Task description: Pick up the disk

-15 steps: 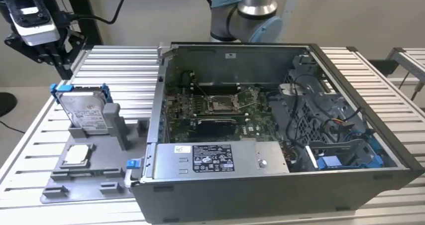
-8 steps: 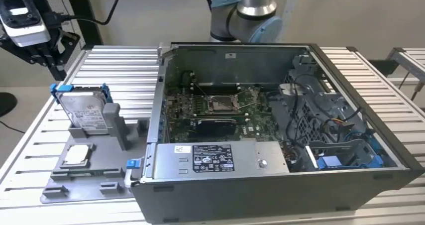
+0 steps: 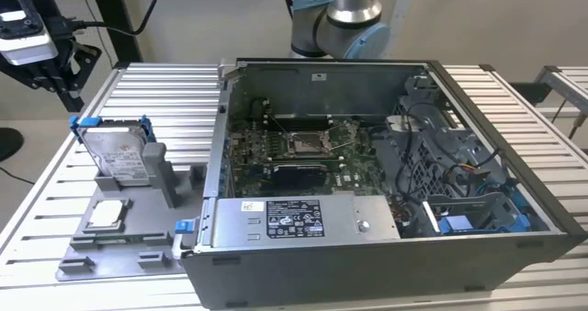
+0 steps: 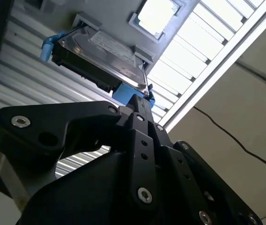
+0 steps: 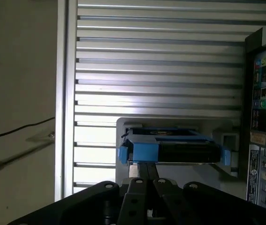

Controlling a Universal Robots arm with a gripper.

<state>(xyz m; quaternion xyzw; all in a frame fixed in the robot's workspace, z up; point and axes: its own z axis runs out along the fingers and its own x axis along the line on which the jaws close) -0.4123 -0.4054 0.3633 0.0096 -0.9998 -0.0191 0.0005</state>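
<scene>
Okay, claw (image 5: 145, 165) looks clenched to me in the first wrist view: fingers (image 5: 142, 174) pressed together, nothing between them. Tips aim at the blue bracket (image 5: 138, 153) on the disk (image 5: 170, 151), and I can't tell if they touch it. Disk stands on edge in a grey holder (image 3: 129, 241), with a chip (image 3: 107, 212) lying flat just beside it. Holder sits on the slatted table (image 3: 156, 91), at the exterior view's left of the open case (image 3: 368, 276).
</scene>
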